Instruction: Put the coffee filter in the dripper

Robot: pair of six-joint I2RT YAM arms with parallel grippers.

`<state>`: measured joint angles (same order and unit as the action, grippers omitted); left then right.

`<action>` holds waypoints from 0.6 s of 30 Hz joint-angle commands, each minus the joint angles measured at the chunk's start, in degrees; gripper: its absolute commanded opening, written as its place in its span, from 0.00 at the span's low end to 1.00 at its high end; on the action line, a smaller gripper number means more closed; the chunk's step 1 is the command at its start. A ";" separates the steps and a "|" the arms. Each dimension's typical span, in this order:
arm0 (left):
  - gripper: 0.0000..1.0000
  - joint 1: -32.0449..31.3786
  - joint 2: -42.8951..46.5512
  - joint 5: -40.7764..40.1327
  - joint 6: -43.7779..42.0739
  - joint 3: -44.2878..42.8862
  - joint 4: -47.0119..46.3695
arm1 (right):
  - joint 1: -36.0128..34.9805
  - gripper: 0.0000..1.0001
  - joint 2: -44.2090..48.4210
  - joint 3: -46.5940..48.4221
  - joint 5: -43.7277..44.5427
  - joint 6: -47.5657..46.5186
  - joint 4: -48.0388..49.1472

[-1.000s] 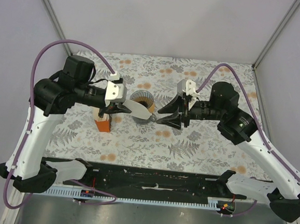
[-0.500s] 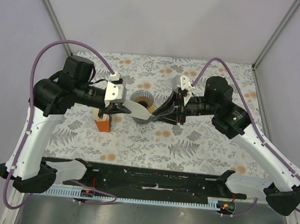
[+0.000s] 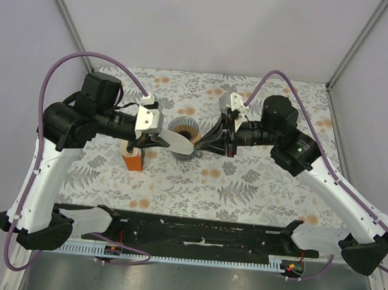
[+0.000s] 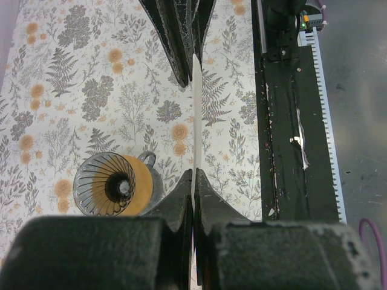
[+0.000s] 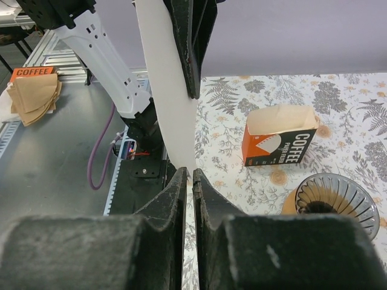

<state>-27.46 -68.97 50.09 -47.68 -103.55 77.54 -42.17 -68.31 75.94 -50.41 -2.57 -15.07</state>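
Nearest, on the grey surface in front of the table, in the right wrist view: loose stack of brown paper filters (image 5: 33, 90). Next, along the table's front edge: black mounting rail (image 3: 194, 234) carrying both arm bases. Further in, on the grey-and-orange floral tablecloth (image 3: 257, 190), left of centre: orange printed paper box (image 3: 134, 159), upright, open at the top. Just beyond, raised above the cloth: thin white paper coffee filter (image 3: 179, 142), flattened, held on edge between the two arms. Clamped at its left end by the left gripper (image 3: 159, 140), fingers (image 4: 181, 199) fully closed on the paper. Pinched at the opposite end by the right gripper (image 3: 204, 144), fingers (image 5: 175, 187) only a sliver apart, sheet's edge gripped between. Just behind and below the filter, on the cloth: round orange-tan dripper (image 3: 184, 127) with dark ribbed inner cone, mouth up, filter wholly outside it.
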 commanded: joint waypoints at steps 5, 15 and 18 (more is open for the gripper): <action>0.02 -0.22 0.85 2.12 -1.98 -0.08 3.32 | -0.28 0.11 0.02 2.10 1.11 0.46 2.15; 0.02 -0.31 0.94 1.07 -1.01 0.45 2.36 | -1.24 0.26 0.02 1.58 -1.09 1.95 5.23; 0.02 -0.31 0.94 1.16 -0.84 0.36 2.00 | -2.03 0.29 -0.33 1.67 -0.83 1.78 5.23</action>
<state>-27.51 -68.93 50.04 -47.66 -103.13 77.62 -43.09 -68.36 75.94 -50.54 -1.43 -12.62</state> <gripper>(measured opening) 0.025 0.275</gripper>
